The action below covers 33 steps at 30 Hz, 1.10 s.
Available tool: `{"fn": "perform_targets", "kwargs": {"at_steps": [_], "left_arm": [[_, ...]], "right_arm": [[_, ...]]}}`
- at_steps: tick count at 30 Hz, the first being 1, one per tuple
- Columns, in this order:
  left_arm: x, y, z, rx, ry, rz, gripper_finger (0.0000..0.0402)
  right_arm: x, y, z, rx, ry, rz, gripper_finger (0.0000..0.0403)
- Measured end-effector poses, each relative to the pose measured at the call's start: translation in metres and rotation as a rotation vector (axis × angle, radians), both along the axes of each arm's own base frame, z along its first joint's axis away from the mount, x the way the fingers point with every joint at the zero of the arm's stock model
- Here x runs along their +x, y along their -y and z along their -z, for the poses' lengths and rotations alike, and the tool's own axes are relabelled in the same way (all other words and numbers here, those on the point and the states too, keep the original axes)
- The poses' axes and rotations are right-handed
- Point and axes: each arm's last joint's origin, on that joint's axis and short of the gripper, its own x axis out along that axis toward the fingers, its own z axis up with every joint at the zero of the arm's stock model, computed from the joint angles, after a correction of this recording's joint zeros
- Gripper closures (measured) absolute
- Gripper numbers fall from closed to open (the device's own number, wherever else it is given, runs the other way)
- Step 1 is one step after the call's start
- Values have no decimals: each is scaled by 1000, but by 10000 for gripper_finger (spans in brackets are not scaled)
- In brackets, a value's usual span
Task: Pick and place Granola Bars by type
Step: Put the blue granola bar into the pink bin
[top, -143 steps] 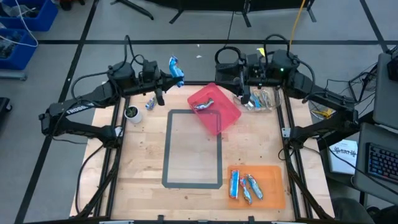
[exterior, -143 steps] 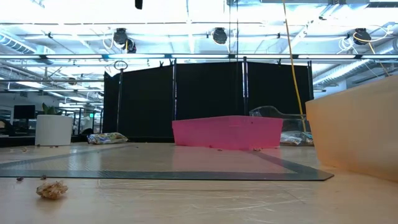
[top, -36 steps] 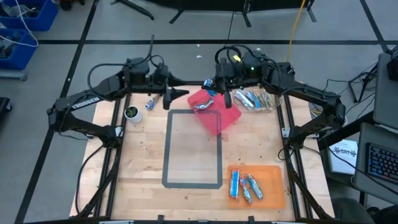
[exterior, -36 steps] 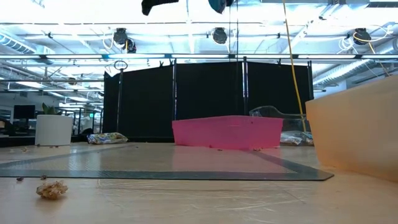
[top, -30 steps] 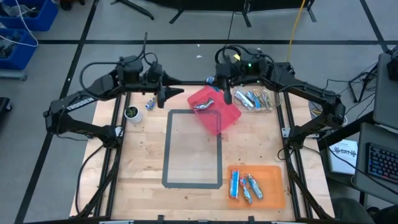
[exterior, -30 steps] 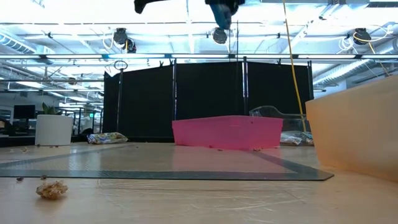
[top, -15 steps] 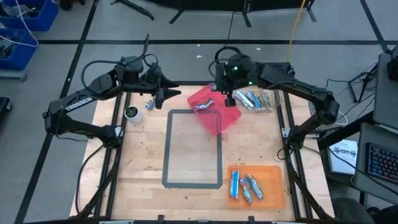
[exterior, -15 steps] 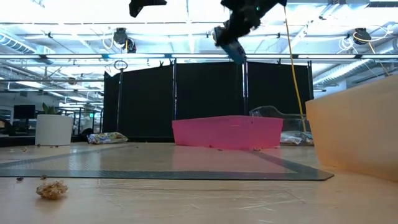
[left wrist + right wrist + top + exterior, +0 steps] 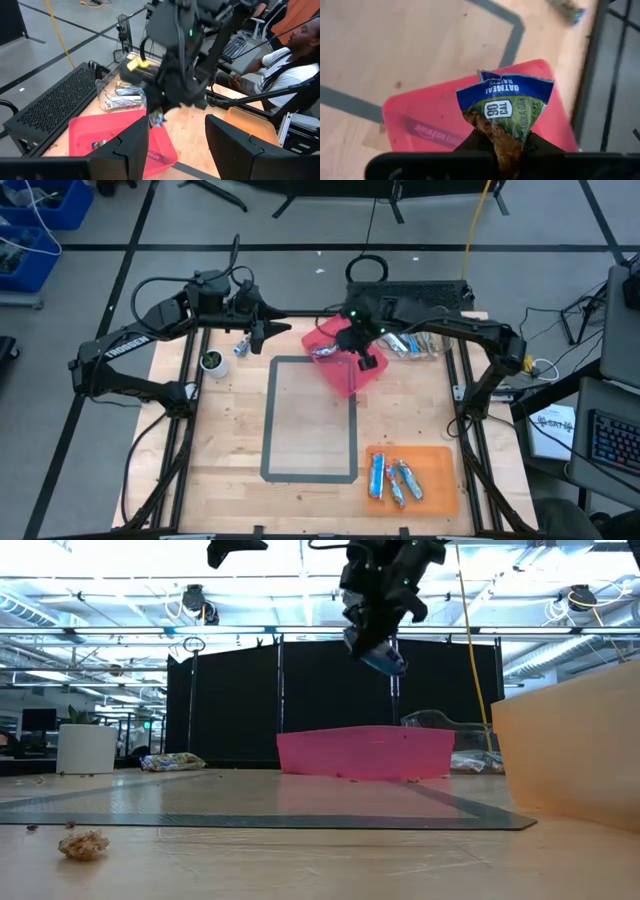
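Note:
My right gripper (image 9: 358, 348) hangs over the pink bin (image 9: 345, 370) and is shut on a granola bar (image 9: 504, 107) in a blue and green wrapper. The bar also shows in the low view (image 9: 384, 661), high above the bin (image 9: 365, 754). One silver bar (image 9: 325, 350) lies inside the pink bin. Three bars (image 9: 394, 479) lie in the orange tray (image 9: 440, 465) at the near right. More bars (image 9: 412, 340) lie in a clear container at the far right. A single bar (image 9: 241, 346) lies on the table at the far left. My left gripper (image 9: 177, 150) stands open and empty left of the bin (image 9: 272, 332). My right gripper pinches one end of the bar's wrapper (image 9: 501, 136) between its two fingers. The fingers come from above, pointing down. The bar sticks out below them, tilted, with its blue crimped end (image 9: 506, 84) free. It is lifted clear, well above the pink bin.
A small white cup (image 9: 212, 362) stands at the far left. A grey tape rectangle (image 9: 272, 420) marks the table's middle. A crumb (image 9: 83, 843) lies near the front edge. A person (image 9: 295, 45) sits beyond the table's right side.
My right gripper has carried the bar from the pink bin's far edge toward the near side, over the bin. It has come down and turned about as it went. The bar stays held and clear of the bin.

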Motion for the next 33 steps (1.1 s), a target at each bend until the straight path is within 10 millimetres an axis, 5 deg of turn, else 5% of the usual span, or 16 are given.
{"fn": "perform_targets", "kwargs": {"at_steps": [14,33], "left_arm": [[-1,0,3,50,-46,14,206],[-40,-1,24,74,19,-95,206]], "right_arm": [[20,-11,34,0,-123,-33,400],[5,-16,90,46,-235,-23,400]]}}
